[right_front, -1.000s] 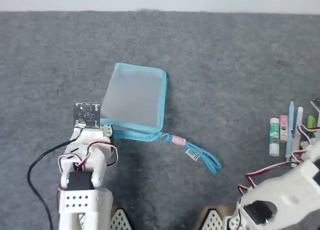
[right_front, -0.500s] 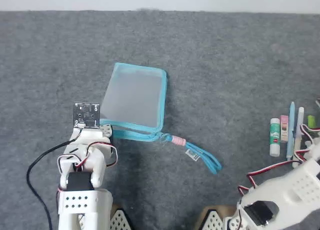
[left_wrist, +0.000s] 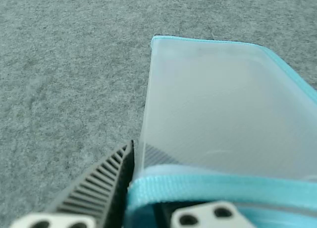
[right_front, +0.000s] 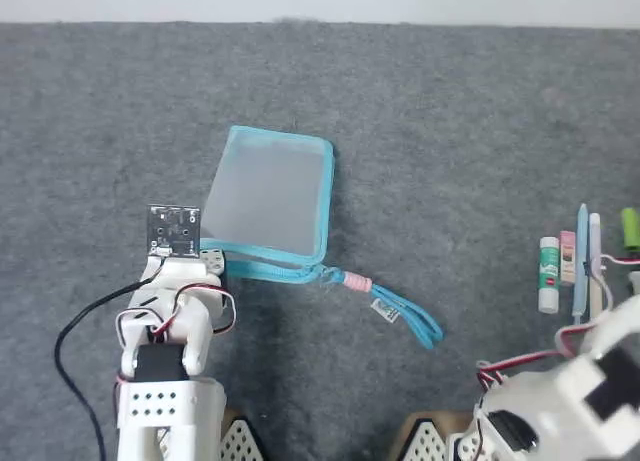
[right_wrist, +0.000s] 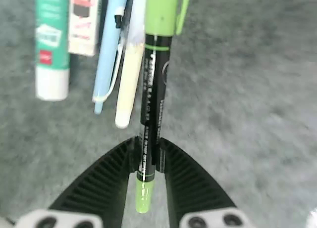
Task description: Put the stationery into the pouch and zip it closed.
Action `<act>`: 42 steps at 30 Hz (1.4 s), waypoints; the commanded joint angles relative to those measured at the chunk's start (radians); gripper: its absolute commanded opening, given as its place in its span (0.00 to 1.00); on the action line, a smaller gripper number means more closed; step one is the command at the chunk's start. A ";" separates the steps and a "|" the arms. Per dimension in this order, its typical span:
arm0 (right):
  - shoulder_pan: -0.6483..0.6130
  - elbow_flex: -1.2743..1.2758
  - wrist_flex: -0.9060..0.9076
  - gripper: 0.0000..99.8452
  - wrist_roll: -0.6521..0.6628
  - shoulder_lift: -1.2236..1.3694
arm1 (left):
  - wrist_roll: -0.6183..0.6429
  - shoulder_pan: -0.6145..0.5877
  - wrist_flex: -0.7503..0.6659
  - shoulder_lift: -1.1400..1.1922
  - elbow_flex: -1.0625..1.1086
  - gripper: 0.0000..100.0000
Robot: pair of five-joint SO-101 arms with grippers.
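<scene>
The translucent pouch (right_front: 268,196) with turquoise trim lies on the grey mat, its raised zip edge toward the arms. My left gripper (right_front: 212,263) is shut on the pouch's near corner. In the left wrist view the zip band (left_wrist: 208,186) runs between the fingers (left_wrist: 99,188). At the right edge lie a glue stick (right_front: 548,274), a pink eraser (right_front: 568,257), a blue pen (right_front: 581,261) and a white pen (right_front: 596,266). My right gripper (right_wrist: 146,149) is shut on the green pen (right_wrist: 153,99), next to the other stationery.
The pouch's turquoise strap (right_front: 405,311), with a pink bead (right_front: 358,281) and a small tag, trails toward the middle of the mat. A black cable (right_front: 75,331) loops beside the left arm. The mat's far edge meets a pale wall.
The right arm has shifted down and right in the high view, uncovering more of the green pen. The left arm and the pouch have not moved.
</scene>
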 commanded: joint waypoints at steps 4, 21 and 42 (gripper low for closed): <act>-0.094 -0.012 0.225 0.01 0.003 -0.410 | -0.020 -0.008 -0.034 -0.017 -0.007 0.01; -1.038 0.365 0.415 0.01 -0.226 -0.863 | -0.014 -0.008 -0.121 -0.015 -0.010 0.01; -1.526 0.261 0.317 0.01 -0.542 -0.529 | -0.015 0.089 -0.124 -0.017 -0.030 0.01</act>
